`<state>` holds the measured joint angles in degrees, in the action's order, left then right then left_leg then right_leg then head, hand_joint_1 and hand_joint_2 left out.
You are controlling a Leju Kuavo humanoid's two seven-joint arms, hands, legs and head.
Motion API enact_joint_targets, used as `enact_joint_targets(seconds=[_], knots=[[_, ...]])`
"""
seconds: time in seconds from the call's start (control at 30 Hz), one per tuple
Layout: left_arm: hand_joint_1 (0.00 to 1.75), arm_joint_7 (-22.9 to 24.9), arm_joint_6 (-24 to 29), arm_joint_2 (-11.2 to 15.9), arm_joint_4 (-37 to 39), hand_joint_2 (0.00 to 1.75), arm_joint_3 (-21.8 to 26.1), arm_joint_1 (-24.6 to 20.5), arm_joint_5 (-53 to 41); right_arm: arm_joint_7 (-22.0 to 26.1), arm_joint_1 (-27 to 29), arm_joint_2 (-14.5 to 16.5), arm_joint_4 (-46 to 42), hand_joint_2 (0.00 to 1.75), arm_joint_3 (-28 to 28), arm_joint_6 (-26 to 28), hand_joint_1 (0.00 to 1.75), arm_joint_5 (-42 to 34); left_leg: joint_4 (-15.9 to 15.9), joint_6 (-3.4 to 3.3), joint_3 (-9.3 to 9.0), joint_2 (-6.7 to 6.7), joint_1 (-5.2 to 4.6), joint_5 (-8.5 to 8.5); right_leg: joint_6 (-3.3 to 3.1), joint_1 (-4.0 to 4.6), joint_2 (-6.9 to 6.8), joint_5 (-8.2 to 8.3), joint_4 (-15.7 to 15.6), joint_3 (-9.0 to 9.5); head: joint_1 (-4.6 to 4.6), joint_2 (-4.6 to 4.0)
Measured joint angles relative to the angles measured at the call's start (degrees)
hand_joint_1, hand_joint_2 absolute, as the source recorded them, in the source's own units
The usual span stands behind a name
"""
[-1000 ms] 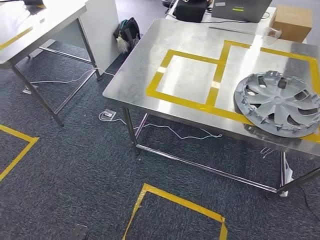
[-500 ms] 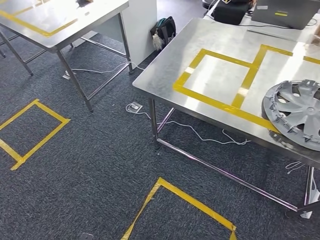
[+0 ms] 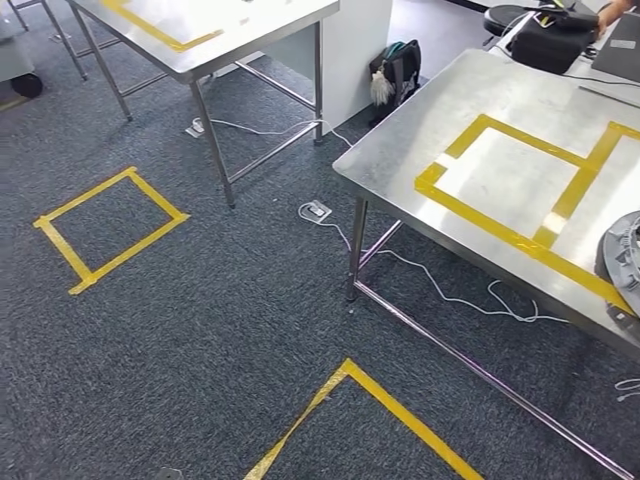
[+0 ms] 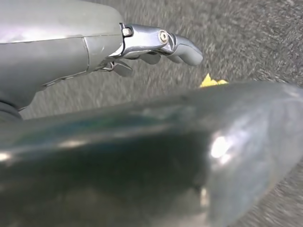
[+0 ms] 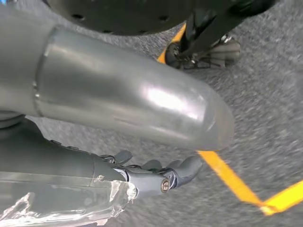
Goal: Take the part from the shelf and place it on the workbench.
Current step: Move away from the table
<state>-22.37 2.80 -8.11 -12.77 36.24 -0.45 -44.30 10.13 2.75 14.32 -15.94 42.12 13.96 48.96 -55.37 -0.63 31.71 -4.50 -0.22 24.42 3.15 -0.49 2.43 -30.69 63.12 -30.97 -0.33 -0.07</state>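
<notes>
The grey wheel cover (image 3: 623, 256) lies on the steel workbench (image 3: 411, 140) at the far right of the head view, cut off by the picture's edge, beside a yellow tape outline (image 3: 504, 178). My left hand (image 4: 153, 45) hangs over the grey carpet in the left wrist view, fingers stretched out and holding nothing. In the right wrist view my right hand (image 5: 157, 177) also hangs above the carpet with nothing in it, near a yellow tape line (image 5: 228, 177).
A second steel table (image 3: 226, 30) stands at the back left. Yellow tape squares (image 3: 109, 230) mark the carpet, one close in front (image 3: 377, 400). A white cable (image 3: 445, 290) runs under the workbench. A black bag (image 3: 396, 65) sits on the floor between the tables.
The camera has turned left: the workbench and wheel cover slid to the right edge, and the second table and a floor square came more fully into view.
</notes>
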Motion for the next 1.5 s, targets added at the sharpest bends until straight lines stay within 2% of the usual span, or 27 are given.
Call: enact_joint_targets(seconds=[0.03,0.1,0.17,0.23,0.3,0.37,0.4,0.43,0.47,0.53,0.6,0.67,0.73,0.83,0.87,0.9,0.93,0.97,1.03,1.1,1.17,1.2,1.27,1.33,1.4,1.43,1.5], knots=[[0.00,-0.3,-1.0,0.0,0.0,0.00,0.2,0.0,0.1,0.2,0.0,0.0,0.1,0.00,0.0,-0.2,0.00,0.4,-0.3,0.26,0.26,-0.73,-0.04,-0.08,0.01,-0.31,1.61,1.08,-3.3,1.36,-0.04,0.00],[0.00,-0.5,-1.7,0.2,0.0,0.00,0.4,0.0,0.1,0.4,-0.1,-0.1,0.3,0.00,-0.1,-0.3,0.00,1.1,-0.5,1.02,1.00,-2.08,0.02,-0.45,-0.30,-0.51,3.56,1.14,-5.7,2.20,-0.10,0.00],[0.00,-0.6,-1.9,0.3,0.0,0.00,0.7,0.2,0.1,0.5,-0.2,-0.1,0.4,0.00,-0.2,-0.3,0.00,1.5,-0.6,1.83,1.73,-3.00,0.32,-0.88,-1.20,-0.35,2.20,1.50,-5.7,2.22,-0.11,0.00],[0.00,-0.6,-2.0,0.5,0.0,0.00,0.8,0.4,0.1,0.6,-0.2,-0.1,0.4,0.00,-0.2,-0.3,0.00,1.6,-2.8,2.41,3.08,-0.74,0.29,0.53,-2.06,-0.36,0.54,2.02,-5.9,2.24,-0.45,0.00],[0.00,-0.6,-2.1,0.5,0.0,0.00,0.8,0.2,0.1,0.6,-0.1,-0.2,0.5,0.00,-0.2,-0.3,0.00,1.6,-9.5,2.82,6.28,2.69,0.23,4.42,-2.43,-0.24,-1.37,2.23,-6.0,2.03,-0.89,0.00],[0.00,-0.6,-2.2,0.5,0.0,0.00,0.8,0.1,0.1,0.6,0.0,-0.2,0.6,0.00,-0.2,-0.3,0.00,1.6,-16.7,3.17,9.40,3.74,0.46,7.32,-2.48,-0.11,-3.44,2.25,-6.0,1.81,-0.97,0.00],[0.00,-0.6,-2.2,0.5,0.0,0.00,0.8,0.2,0.1,0.6,0.0,-0.3,0.6,0.00,-0.2,-0.3,0.00,1.6,-17.7,3.26,9.67,3.85,0.58,7.30,-2.49,-0.09,-4.33,2.24,-6.0,1.75,-0.96,0.00],[0.00,-0.6,-2.2,0.4,0.0,0.00,0.8,0.3,0.1,0.6,-0.1,-0.3,0.6,0.00,-0.2,-0.3,0.00,1.6,-16.4,3.30,8.71,4.00,0.67,6.22,-2.47,-0.09,-5.12,2.23,-6.0,1.75,-0.98,0.00],[0.00,-0.6,-2.2,0.4,0.0,0.00,0.8,0.3,0.1,0.6,-0.2,-0.3,0.6,0.00,-0.2,-0.3,0.00,1.7,-13.0,3.28,6.68,4.48,0.73,4.47,-2.40,-0.10,-5.82,2.20,-6.0,1.82,-0.98,0.00],[0.00,-0.6,-1.9,0.3,0.0,0.00,0.9,0.2,0.1,0.6,-0.3,-0.4,0.7,0.00,-0.2,-0.4,0.00,2.0,-4.9,3.02,1.96,7.23,0.60,1.61,-1.99,0.13,-7.02,1.97,-5.9,1.85,-1.12,0.00],[0.00,-0.5,-1.5,0.1,0.0,0.00,0.9,-0.2,0.0,0.4,-0.5,-0.4,0.8,0.00,-0.2,-0.5,0.00,2.6,-1.0,2.37,-0.06,8.90,0.29,1.03,-1.38,0.46,-8.05,1.68,-5.9,1.80,-1.09,0.00],[0.00,-0.5,-1.4,0.0,0.0,0.00,0.9,-0.2,-0.2,0.1,-0.8,-0.5,0.8,0.00,-0.4,-0.5,0.00,3.4,-0.7,1.46,0.09,7.70,0.08,1.03,-0.74,0.40,-9.07,1.53,-6.0,2.29,-0.99,0.00],[0.00,-0.5,-1.4,-0.1,0.0,0.00,1.0,-0.2,-0.4,-0.1,-0.9,-0.5,0.9,0.00,-0.7,-0.5,0.00,3.9,-0.5,0.59,0.17,6.47,0.12,0.71,-0.14,0.12,-7.55,0.18,-4.4,2.00,-0.80,0.00],[0.00,-0.5,-1.4,-0.2,0.0,0.00,1.0,-0.5,-0.7,-0.4,-0.9,-0.6,1.3,0.00,-1.1,-0.5,0.00,4.4,-0.4,-0.17,0.40,4.46,0.11,0.31,0.12,0.03,-3.29,-5.00,5.8,-2.81,-0.44,0.00],[0.00,-0.5,-1.4,-0.2,0.0,0.00,1.0,-0.5,-0.9,-0.4,-0.8,-0.6,1.5,0.00,-1.1,-0.5,0.00,4.5,-0.4,-0.25,0.47,3.68,0.04,0.26,0.09,0.06,-2.80,-6.04,9.1,-4.55,-0.41,0.00],[0.00,-0.5,-1.4,-0.2,0.0,0.00,1.0,-0.5,-1.1,-0.5,-0.8,-0.7,1.6,0.00,-1.1,-0.5,0.00,4.6,-0.4,-0.28,0.51,2.87,-0.02,0.23,0.02,0.09,-2.57,-6.02,10.8,-5.57,-0.39,0.00],[0.00,-0.5,-1.4,-0.1,0.0,0.00,1.0,-0.5,-1.3,-0.5,-0.8,-0.7,1.7,0.00,-1.2,-0.5,0.00,4.8,-0.5,-0.27,0.50,2.04,-0.05,0.21,-0.07,0.08,-2.43,-4.83,10.1,-5.55,-0.38,0.00],[0.00,-0.5,-1.4,-0.1,0.1,0.00,1.0,-0.5,-1.4,-0.5,-0.8,-0.8,1.7,0.00,-1.2,-0.5,0.00,5.0,-0.5,-0.22,0.48,1.21,-0.04,0.18,-0.16,0.04,-2.13,-2.80,7.4,-4.53,-0.38,0.00],[0.00,-0.5,-1.4,-0.1,0.1,0.00,1.0,-0.6,-2.0,-0.6,-1.0,-1.0,1.9,0.00,-1.4,-0.5,0.00,5.4,-0.8,0.09,0.61,-0.31,-0.08,0.14,-0.29,-0.31,0.23,0.98,-0.5,-1.23,-0.38,0.00],[0.00,-0.5,-1.4,0.0,0.1,0.00,1.0,-0.7,-2.4,-0.7,-1.2,-1.0,2.1,0.00,-1.6,-0.3,0.00,5.7,-1.0,0.68,1.05,-1.56,-0.09,-0.03,-0.50,-0.55,2.28,2.02,-4.6,0.46,-0.44,0.00],[0.00,-0.6,-1.4,0.0,0.1,0.00,1.0,-0.6,-2.7,-0.8,-1.3,-1.0,2.2,0.00,-1.6,-0.3,0.00,5.9,-0.9,1.44,1.58,-2.79,0.13,-0.45,-1.13,-0.39,1.64,2.06,-4.9,0.64,-0.47,0.00],[0.00,-0.6,-1.3,0.1,0.1,0.00,1.0,-0.5,-2.8,-0.9,-1.3,-1.0,2.2,0.00,-1.6,-0.2,0.00,5.9,-1.1,1.76,1.87,-2.57,0.18,-0.39,-1.55,-0.34,0.92,2.27,-5.0,0.76,-0.48,0.00],[0.00,-0.7,-1.2,0.1,0.1,0.00,0.9,-0.5,-3.0,-0.9,-1.3,-1.1,2.3,0.00,-1.6,-0.2,0.00,5.9,-3.9,2.31,3.42,-0.18,0.11,1.54,-2.29,-0.38,-0.64,2.72,-5.4,0.86,-0.81,0.00],[0.00,-0.7,-1.2,0.1,0.1,0.00,0.9,-0.7,-3.1,-0.9,-1.3,-1.1,2.3,0.00,-1.6,-0.2,0.00,5.9,-10.9,2.75,6.73,2.79,0.16,5.34,-2.58,-0.21,-2.32,2.80,-5.5,0.80,-1.12,0.00],[0.00,-0.7,-1.2,0.0,0.1,0.00,0.9,-0.8,-3.1,-0.9,-1.2,-1.2,2.4,0.00,-1.6,-0.2,0.00,5.9,-16.7,3.07,9.38,3.64,0.42,7.31,-2.66,-0.09,-4.09,2.73,-5.5,0.73,-1.14,0.00],[0.00,-0.7,-1.2,0.0,0.2,0.00,0.9,-0.7,-3.1,-0.9,-1.3,-1.2,2.5,0.00,-1.6,-0.2,0.00,5.9,-16.9,3.18,9.33,3.81,0.56,6.80,-2.65,-0.07,-4.89,2.70,-5.5,0.72,-1.14,0.00],[0.00,-0.7,-1.2,0.0,0.2,0.00,0.9,-0.6,-3.1,-0.8,-1.4,-1.2,2.5,0.00,-1.6,-0.2,0.00,5.9,-11.5,3.28,6.20,4.75,0.77,3.57,-2.46,-0.11,-6.25,2.57,-5.5,0.85,-1.16,0.00]])
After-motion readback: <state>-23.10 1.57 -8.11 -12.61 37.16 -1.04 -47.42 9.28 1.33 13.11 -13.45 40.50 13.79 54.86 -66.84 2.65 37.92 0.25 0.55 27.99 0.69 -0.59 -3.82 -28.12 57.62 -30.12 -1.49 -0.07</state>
